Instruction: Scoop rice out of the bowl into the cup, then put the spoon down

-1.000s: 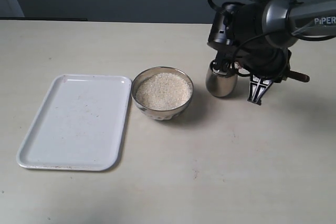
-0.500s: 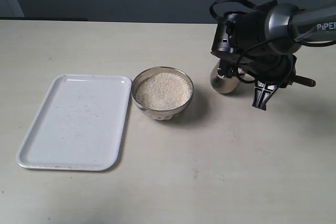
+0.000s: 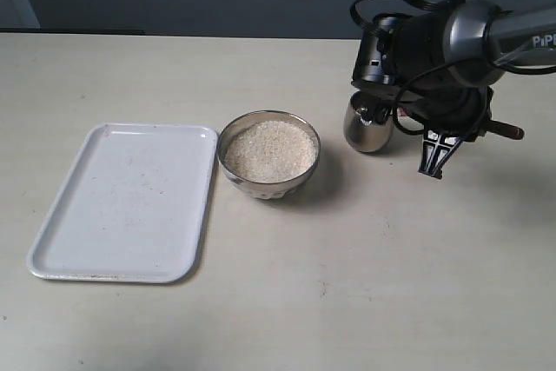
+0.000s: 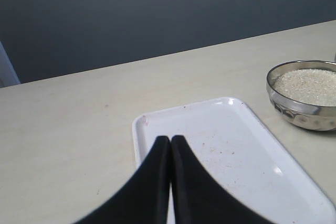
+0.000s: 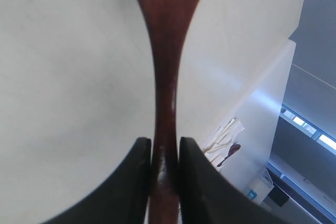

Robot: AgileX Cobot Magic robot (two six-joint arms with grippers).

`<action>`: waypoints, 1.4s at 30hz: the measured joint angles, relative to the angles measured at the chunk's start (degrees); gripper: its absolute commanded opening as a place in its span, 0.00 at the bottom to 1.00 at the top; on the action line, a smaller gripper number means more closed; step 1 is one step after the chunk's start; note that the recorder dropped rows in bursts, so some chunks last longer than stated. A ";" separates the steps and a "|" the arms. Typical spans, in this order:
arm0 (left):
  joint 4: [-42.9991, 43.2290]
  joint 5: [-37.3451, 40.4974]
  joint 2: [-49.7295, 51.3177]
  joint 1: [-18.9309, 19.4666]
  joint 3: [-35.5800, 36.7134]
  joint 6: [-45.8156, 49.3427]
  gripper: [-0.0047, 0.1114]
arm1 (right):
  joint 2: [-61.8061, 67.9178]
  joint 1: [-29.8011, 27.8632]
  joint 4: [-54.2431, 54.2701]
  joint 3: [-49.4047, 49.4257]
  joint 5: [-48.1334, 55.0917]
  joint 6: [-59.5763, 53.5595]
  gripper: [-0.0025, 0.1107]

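Observation:
The steel bowl stands mid-table, heaped with white rice; the left wrist view shows the bowl and the rice too. To its right stands the small steel cup, partly hidden by my right arm. My right gripper is shut on the reddish-brown wooden spoon, just right of the cup; only the handle's end pokes out in the exterior view. The scoop runs out of the right wrist view. My left gripper is shut and empty outside the exterior view.
A white rectangular tray lies left of the bowl. The right arm's dark body looms over the cup at the back right. The table's far edge meets a dark wall.
The right arm has shifted slightly right with the spoon, and the cup now shows a little more to its left. The left gripper's earlier state is not shown.

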 measured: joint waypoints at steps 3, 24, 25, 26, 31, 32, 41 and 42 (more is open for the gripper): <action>0.00 0.00 0.00 0.00 0.00 0.00 0.04 | 0.00 0.00 -0.11 0.00 0.00 0.00 0.02; 0.00 0.00 0.00 0.00 0.00 0.00 0.04 | 0.00 0.00 -0.11 0.00 -0.04 0.51 0.02; 0.00 0.00 0.00 0.00 0.00 0.00 0.04 | 0.00 0.00 -0.11 0.00 -0.04 0.62 0.02; 0.00 0.00 0.00 0.00 0.00 0.00 0.04 | 0.00 0.00 -0.11 0.00 -0.04 0.74 0.02; 0.00 0.00 0.00 0.00 0.00 0.00 0.04 | -0.21 0.00 -0.11 0.00 -1.11 0.99 0.02; 0.00 0.00 0.00 0.00 0.00 0.00 0.04 | -0.33 0.00 -0.11 0.00 -1.22 1.23 0.02; 0.00 0.00 0.00 0.00 0.00 0.00 0.04 | -0.33 0.00 -0.01 -0.24 -2.16 1.86 0.02; 0.00 0.00 0.00 0.00 0.00 0.00 0.04 | -0.33 0.00 -0.01 -0.24 -2.15 1.86 0.02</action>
